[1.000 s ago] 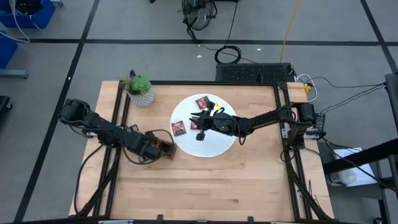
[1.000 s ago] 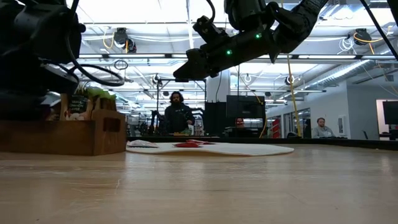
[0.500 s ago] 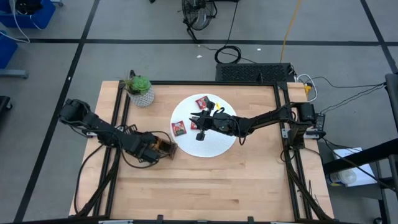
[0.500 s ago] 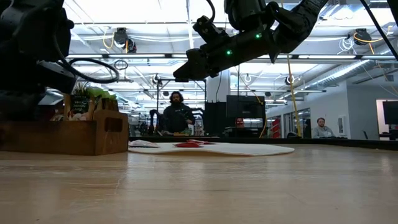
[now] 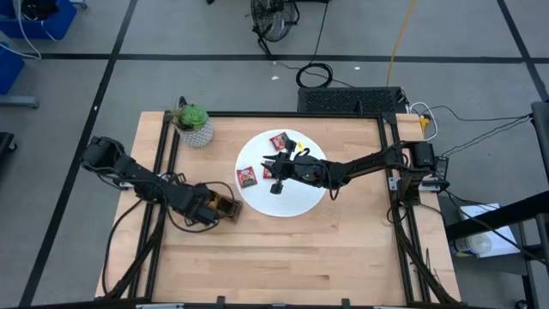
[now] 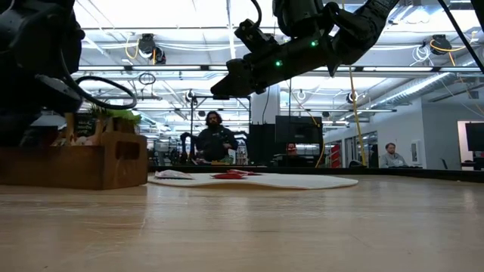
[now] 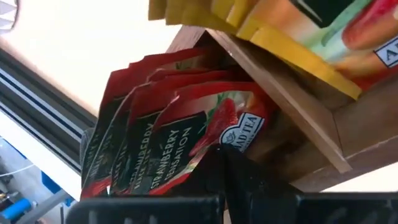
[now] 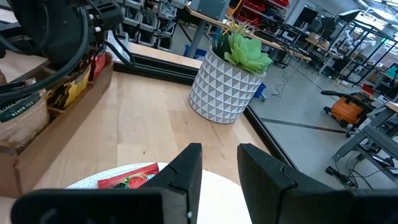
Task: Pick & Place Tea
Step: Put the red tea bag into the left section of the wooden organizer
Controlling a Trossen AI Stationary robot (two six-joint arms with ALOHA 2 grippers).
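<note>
- Two arms are seen over the wooden table (image 5: 283, 249): the left gripper (image 5: 208, 209) is lowered at the wooden tray (image 5: 225, 203), and the right gripper (image 5: 276, 163) is held above the white disc (image 5: 296, 199).
- In the left wrist view, the left gripper's fingers are closed together, their tip set against the lower edge of the front red sachet (image 7: 205, 134) in a fanned stack of red strawberry sachets (image 7: 134, 149) standing in one tray compartment; whether that sachet is pinched cannot be told.
- Beyond a wooden divider (image 7: 280, 99), yellow sachets (image 7: 298, 37) are packed in the neighbouring compartment.
- Three red sachets are seen lying flat on the disc from above: one (image 5: 247, 177) near its left edge, one (image 5: 279, 141) near its far edge, and one (image 5: 268, 172) partly hidden under the right gripper.
- The right gripper's fingers (image 8: 186, 171) are parted with a clear gap between them and nothing is held; a red sachet (image 8: 127, 177) lies on the disc just ahead of them.
- In the low view, the right arm (image 6: 302, 45) is raised well clear of the disc (image 6: 302, 181).
- A small green potted plant (image 5: 194, 125) stands at the far left corner of the table, apart from tray and disc.
- Two people (image 6: 215, 140) (image 6: 389, 156) are visible in the room behind.
</note>
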